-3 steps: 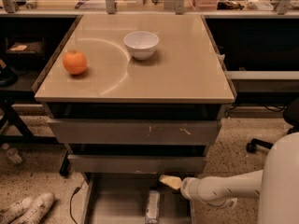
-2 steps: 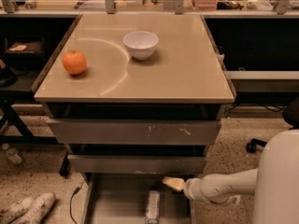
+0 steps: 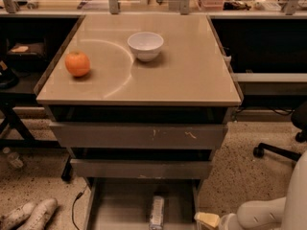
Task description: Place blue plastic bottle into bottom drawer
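Camera view is looking down on a grey cabinet with a tan tabletop. An orange is sitting near the tabletop's left edge, and a white bowl is sitting further back, well apart from it. Under the tabletop, the top drawer and the middle drawer are showing their scuffed fronts. The bottom drawer is standing pulled out towards the camera, and the blue plastic bottle is lying lengthwise on its flat grey floor, a little right of centre. The tool is hanging at the lower right, just beside the drawer's right rail, near the bottle but apart from it. Whether the tool's fingers are apart or together cannot be told. White shoes are lying on the speckled floor at the lower left.
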`<control>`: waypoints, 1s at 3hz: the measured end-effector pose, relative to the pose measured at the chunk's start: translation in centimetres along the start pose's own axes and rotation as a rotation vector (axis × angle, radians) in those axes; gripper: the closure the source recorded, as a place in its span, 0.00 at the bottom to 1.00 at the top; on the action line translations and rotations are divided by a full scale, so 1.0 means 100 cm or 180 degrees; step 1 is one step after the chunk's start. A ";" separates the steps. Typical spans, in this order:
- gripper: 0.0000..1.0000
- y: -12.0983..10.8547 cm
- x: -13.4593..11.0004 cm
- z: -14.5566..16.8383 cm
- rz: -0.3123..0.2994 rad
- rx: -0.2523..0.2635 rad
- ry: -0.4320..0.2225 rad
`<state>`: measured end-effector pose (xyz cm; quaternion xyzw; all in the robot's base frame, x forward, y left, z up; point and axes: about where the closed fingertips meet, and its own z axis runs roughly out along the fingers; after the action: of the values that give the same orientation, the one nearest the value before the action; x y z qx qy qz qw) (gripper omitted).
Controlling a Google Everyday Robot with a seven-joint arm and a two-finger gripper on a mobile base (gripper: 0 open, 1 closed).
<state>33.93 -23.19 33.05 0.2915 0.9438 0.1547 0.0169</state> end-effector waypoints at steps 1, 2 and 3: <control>0.00 -0.070 0.067 -0.037 0.0321 0.0419 0.0329; 0.00 -0.070 0.066 -0.037 0.0320 0.0417 0.0326; 0.00 -0.097 0.089 -0.062 0.0309 0.0527 0.0426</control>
<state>20.51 -27.58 36.49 0.3263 0.9372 0.0959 -0.0778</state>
